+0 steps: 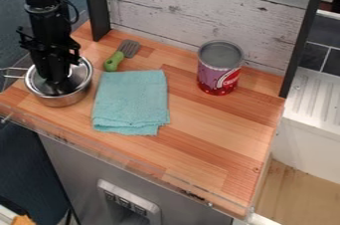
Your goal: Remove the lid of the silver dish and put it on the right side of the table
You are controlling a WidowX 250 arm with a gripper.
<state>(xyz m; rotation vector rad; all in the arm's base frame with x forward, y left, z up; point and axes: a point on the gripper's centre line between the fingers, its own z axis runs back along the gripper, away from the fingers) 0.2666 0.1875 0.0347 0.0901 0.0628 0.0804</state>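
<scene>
From here the wooden desk [229,144] offers room toward its front right corner. A folded teal cloth [131,102] lies left of centre. The silver dish [63,100] sits by the left edge; the can [217,72] stands toward the back right. The lid [81,72] is on the dish, under the tool [59,84], whose grip I can't make out. Gripping seems the step in hand; next, probably a straight lift, then rightward, clearing the green-handled spatula [114,61].

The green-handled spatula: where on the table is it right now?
In the camera view, the spatula lies toward the back left of the table, between the pot and the can, just behind the cloth.
</scene>
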